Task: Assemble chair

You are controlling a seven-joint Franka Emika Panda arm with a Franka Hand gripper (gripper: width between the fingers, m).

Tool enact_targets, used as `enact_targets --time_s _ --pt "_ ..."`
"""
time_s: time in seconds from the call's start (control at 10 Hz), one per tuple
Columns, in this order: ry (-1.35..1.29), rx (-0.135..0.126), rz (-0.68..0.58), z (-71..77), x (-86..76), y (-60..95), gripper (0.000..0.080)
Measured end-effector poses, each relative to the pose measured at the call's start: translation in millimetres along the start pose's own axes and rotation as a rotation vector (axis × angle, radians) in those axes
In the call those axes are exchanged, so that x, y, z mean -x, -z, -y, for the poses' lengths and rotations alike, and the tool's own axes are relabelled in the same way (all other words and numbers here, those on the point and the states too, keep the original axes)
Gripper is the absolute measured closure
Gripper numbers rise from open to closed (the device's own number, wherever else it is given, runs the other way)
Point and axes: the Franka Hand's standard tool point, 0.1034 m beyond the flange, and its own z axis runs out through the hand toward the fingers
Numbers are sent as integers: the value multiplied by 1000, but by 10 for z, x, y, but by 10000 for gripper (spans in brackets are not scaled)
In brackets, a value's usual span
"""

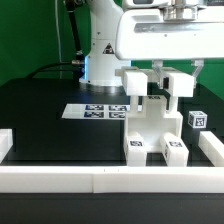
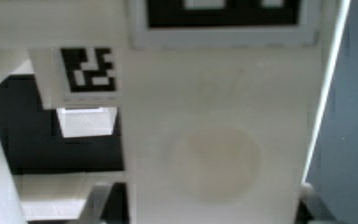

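While the chair (image 1: 150,135) is standing part-built near the middle of the surface (image 1: 40,110), just behind the front border rail (image 1: 110,180), the job is looking roughly midway. A blocky white body with two tagged feet is sitting upright and taller pieces are rising from it, though I am not managing to tell whether every joint is seated. One small tagged cube (image 1: 198,118) is lying loose on the exterior view's right, apart from the body, so at least that piece is probably waiting to be fitted (the marker board (image 1: 100,110) is lying further back, playing no part). The fingers (image 2: 101,207) are closing narrowly on a thick, level block of the chair, one on each flat side, as the wrist view is showing. The block is filling the gap between them. By my judgement the arm is seating or steadying that block on the body.
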Motion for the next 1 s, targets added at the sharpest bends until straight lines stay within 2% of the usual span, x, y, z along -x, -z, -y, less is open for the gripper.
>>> enact_targets --time_s 0.5,0.8,1.0 --pt "1 0 -5 -2 -7 3 510" --pt "5 0 -10 -5 85 16 510" --pt "5 2 -28 -15 58 10 510"
